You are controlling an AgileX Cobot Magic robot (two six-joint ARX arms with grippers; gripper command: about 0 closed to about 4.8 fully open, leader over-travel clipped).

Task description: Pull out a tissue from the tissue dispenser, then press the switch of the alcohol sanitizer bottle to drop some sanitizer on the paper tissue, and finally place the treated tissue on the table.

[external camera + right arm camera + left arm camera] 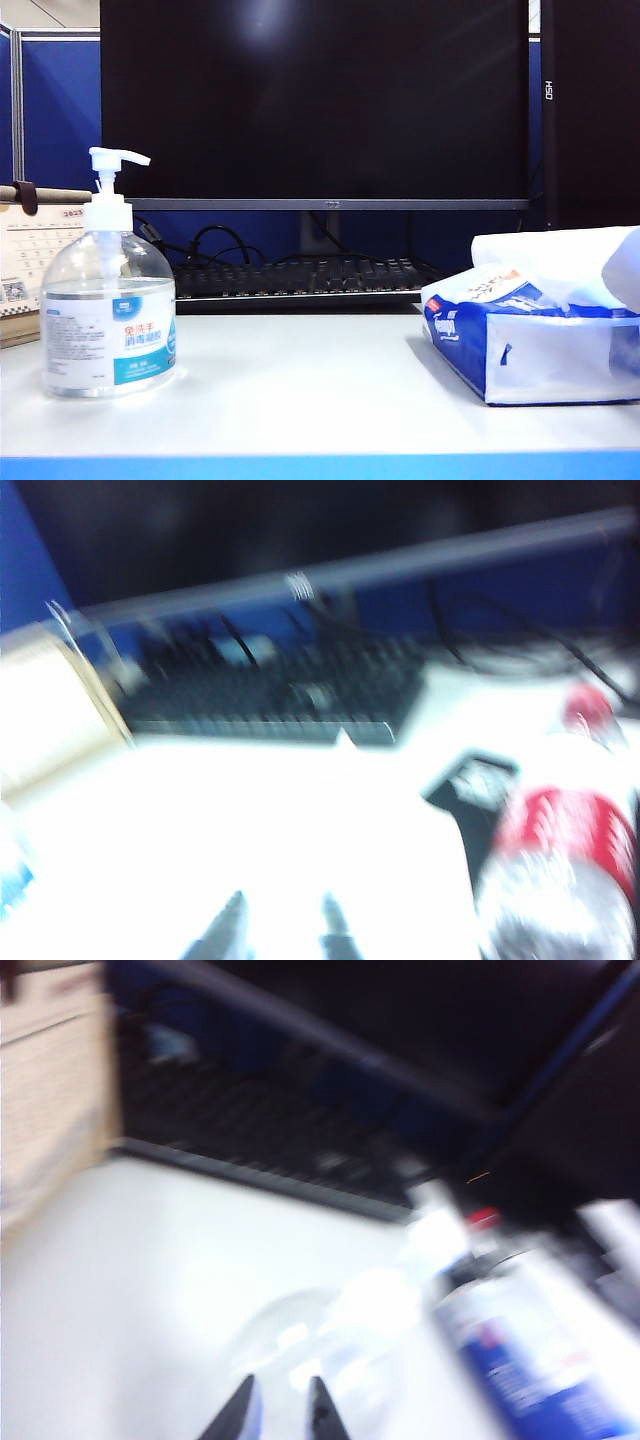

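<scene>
The alcohol sanitizer bottle (108, 320) stands at the table's (300, 390) left, its white pump switch (112, 158) on top with the nozzle pointing right. The blue-and-white tissue dispenser (540, 340) lies at the right with a white tuft sticking out. No tissue apart from the pack is in view. Neither gripper shows in the exterior view. In the blurred left wrist view, my left gripper (283, 1405) is open and empty, above the table, near the clear bottle (300, 1335); the dispenser (530, 1360) lies beyond. My right gripper (283, 915) is open over the dispenser's white tissue, holding nothing.
A black keyboard (300, 278) and a large dark monitor (315, 100) stand behind the table's middle. A desk calendar (25, 260) leans at the far left behind the bottle. In the right wrist view a blurred red-and-white object (565, 845) lies beside my right gripper.
</scene>
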